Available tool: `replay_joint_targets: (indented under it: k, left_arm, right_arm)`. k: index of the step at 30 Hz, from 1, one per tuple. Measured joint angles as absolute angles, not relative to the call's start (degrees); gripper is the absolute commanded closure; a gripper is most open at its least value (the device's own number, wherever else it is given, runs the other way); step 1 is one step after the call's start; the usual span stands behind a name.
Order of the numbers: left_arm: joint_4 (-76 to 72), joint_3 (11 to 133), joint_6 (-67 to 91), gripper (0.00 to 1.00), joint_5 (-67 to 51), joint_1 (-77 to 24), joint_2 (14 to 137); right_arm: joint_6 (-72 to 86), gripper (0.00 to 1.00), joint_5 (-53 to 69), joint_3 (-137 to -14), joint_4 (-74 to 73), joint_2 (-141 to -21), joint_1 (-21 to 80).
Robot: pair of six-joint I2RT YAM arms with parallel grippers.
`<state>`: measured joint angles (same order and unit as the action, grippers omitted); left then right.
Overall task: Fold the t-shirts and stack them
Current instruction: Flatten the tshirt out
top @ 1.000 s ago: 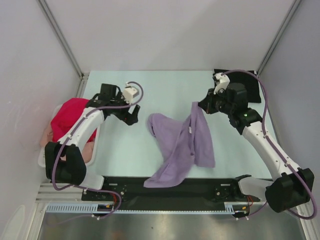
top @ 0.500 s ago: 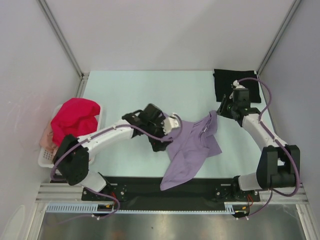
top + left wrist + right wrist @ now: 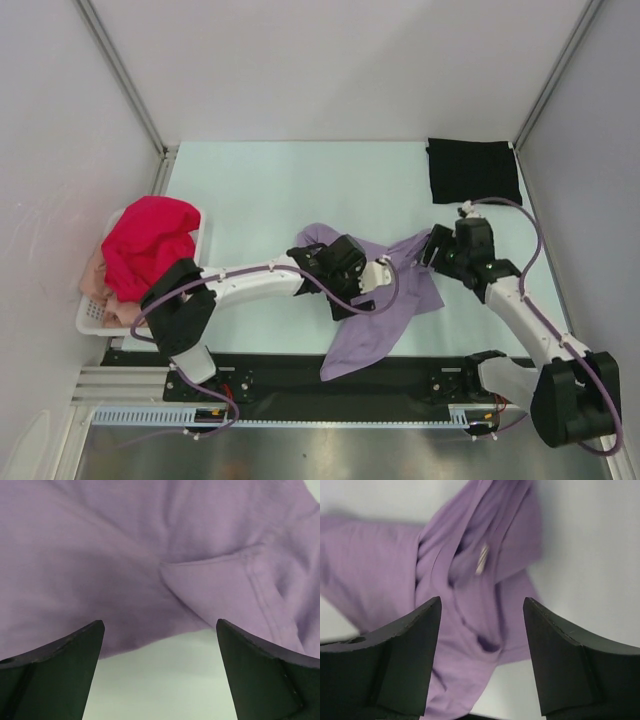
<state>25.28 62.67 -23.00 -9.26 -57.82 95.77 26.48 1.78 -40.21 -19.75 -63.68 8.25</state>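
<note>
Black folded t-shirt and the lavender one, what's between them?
Top view: bare table separates black folded t-shirt from lavender t-shirt.

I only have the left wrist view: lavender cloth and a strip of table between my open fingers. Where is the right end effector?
Observer: The right end effector is open, just above the right corner of the lavender shirt.
Operator: Is any shirt folded?
Observer: Yes, a black shirt lies folded square in the far right corner of the table.
Operator: Where are the others?
Observer: A magenta-red shirt is heaped over a pale pink one in the white basket on the left.
</note>
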Motion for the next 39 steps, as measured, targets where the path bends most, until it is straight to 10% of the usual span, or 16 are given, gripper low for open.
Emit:
replay_joint_targets:
  k: [17, 25, 32, 36, 39]
  left_arm:
    - [15.31, 82.83, -14.66, 0.18, -5.08, -53.8, 113.6]
    - [16.14, 85.8, -12.73, 0.64, 0.05, -52.95, 120.22]
    - [17.89, 86.43, -12.34, 0.6, -1.85, -52.18, 118.93]
    - [18.85, 86.43, -11.97, 0.69, -3.44, -51.35, 116.36]
    - [18.96, 86.48, -11.73, 0.98, -3.86, -50.06, 114.65]
  right_arm:
    - [44.66, 0.54, -0.89, -21.69, -14.85, -58.26, 23.44]
    - [45.63, 0.49, -1.61, -20.99, -14.7, -56.53, 23.51]
    - [45.28, 1.0, -1.58, -20.56, -11.99, -59.96, 23.44]
    - [44.07, 1.0, -1.52, -22.87, -12.43, -61.41, 23.33]
    - [42.09, 1.0, -1.89, -26.37, -13.93, -61.39, 22.76]
